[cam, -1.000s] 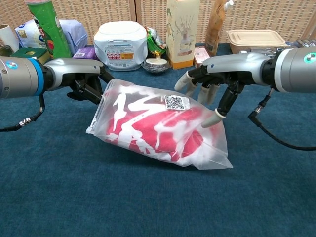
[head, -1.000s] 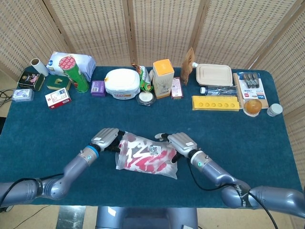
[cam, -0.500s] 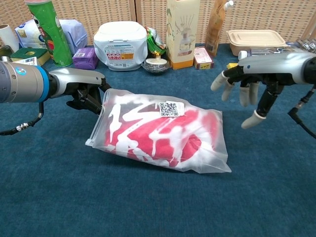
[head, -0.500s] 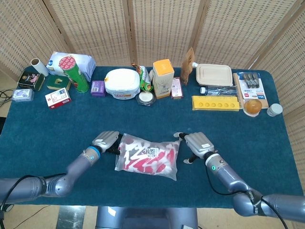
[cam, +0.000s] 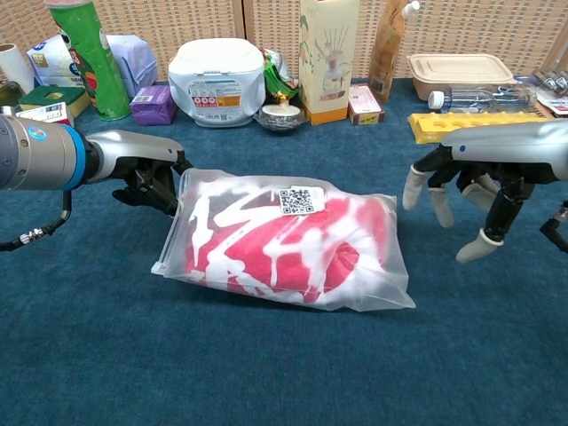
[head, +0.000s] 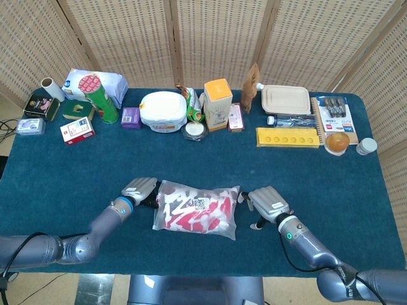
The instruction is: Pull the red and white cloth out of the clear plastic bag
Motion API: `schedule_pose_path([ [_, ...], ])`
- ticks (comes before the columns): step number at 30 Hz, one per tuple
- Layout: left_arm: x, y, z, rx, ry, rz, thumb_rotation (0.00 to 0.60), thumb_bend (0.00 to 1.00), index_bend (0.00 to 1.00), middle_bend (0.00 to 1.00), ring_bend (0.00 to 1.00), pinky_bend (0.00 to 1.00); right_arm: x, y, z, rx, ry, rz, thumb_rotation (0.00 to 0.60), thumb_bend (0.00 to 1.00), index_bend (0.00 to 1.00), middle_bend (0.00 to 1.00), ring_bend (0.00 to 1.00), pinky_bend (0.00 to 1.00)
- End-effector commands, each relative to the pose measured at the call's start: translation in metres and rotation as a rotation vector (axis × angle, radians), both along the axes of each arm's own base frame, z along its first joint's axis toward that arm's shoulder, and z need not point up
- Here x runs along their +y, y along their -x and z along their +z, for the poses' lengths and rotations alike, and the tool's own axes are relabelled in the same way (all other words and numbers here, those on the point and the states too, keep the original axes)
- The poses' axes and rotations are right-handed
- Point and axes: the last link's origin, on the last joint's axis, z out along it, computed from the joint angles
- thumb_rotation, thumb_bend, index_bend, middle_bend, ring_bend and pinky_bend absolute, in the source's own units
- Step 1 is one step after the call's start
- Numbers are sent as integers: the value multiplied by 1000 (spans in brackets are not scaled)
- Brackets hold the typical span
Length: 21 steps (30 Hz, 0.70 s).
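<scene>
Lying flat on the blue table, near its front edge and between the two hands, the clear plastic bag is seen with the red and white cloth wholly inside it. A small white label with a square code is carried on the bag's upper face. The bag's left end is gripped by the left hand, whose dark fingers are closed on the edge of the plastic. The right hand is held just beside the bag's right end, apart from it, with its pale-tipped fingers spread and pointing down; nothing is held in it, and in the head view the same hand is shown clear of the plastic. Along the far edge of the table a row of other things is set: a green tube can, a purple box, a white lidded tub, a tall carton with an orange top, a beige lidded container and a yellow tray. All of these are well apart from the bag. A woven screen is seen behind the table.
</scene>
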Motion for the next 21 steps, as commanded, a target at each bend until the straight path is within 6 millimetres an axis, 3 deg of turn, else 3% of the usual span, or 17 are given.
schedule_pose_path([
  [1,-1,2,1,2,8,18,600,472,780,1000,958,913,6,2,-1,-7,-7,5,600,131,410,669,917,804],
  [21,-26,7,3,-70,133,297,600,445,780,1000,959,913,22,-2,-11,27,-18,33,600,128,382,686,979,885],
])
